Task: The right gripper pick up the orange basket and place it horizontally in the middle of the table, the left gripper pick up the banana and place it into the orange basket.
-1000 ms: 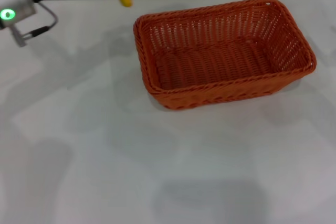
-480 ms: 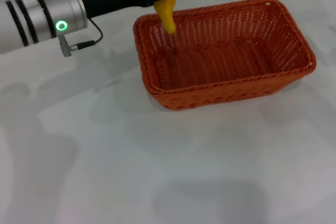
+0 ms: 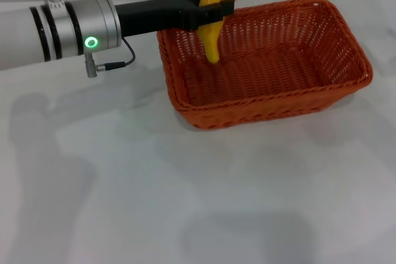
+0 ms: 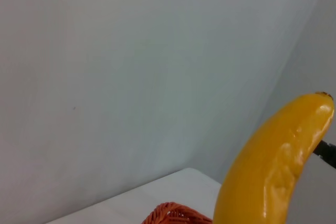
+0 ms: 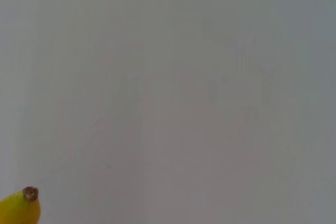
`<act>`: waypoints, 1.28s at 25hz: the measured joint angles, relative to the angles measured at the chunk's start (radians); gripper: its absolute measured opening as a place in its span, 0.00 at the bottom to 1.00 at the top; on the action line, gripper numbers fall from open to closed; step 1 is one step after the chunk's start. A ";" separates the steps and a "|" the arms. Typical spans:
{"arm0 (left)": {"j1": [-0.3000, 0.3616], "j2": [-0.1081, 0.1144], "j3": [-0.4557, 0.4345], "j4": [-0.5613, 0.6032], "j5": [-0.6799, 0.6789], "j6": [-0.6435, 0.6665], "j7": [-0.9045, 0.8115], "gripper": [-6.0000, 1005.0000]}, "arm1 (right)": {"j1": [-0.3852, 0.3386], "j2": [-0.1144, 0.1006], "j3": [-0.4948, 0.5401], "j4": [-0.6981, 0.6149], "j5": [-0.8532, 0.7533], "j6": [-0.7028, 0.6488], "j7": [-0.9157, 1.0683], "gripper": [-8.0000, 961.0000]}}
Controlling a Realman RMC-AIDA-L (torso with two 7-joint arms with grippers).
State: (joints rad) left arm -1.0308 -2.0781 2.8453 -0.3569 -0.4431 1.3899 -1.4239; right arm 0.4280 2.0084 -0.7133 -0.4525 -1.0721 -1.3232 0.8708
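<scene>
your left end effector (image 3: 213, 12) is closed tight on the banana (image 3: 218, 13), gripping it around its middle. the banana stands almost straight up and down, long way pointing down, with its low tip hanging over the near-left part of the orange basket (image 3: 266, 100). so the basket is right under the banana. it sits flat on the white counter (image 3: 185, 190), long side running left to right. you only need to go down and let go, i think. your right end effector is not in sight.
</scene>
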 joint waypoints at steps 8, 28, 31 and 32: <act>0.032 0.001 -0.002 0.022 -0.078 -0.006 0.069 0.56 | 0.002 0.000 0.000 0.000 0.000 0.001 -0.024 0.88; 0.208 -0.006 -0.002 0.204 -0.698 0.034 0.805 0.87 | 0.001 -0.001 0.001 0.012 0.000 0.035 -0.053 0.88; 0.278 -0.006 -0.003 0.311 -0.926 0.052 1.030 0.87 | 0.000 -0.001 0.002 0.014 0.000 0.042 -0.054 0.88; 0.315 -0.007 -0.003 0.357 -1.038 0.054 1.151 0.87 | -0.001 -0.001 0.003 0.014 0.000 0.043 -0.054 0.88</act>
State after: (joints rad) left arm -0.7156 -2.0846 2.8424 0.0005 -1.4813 1.4441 -0.2727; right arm 0.4266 2.0078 -0.7100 -0.4390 -1.0723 -1.2804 0.8165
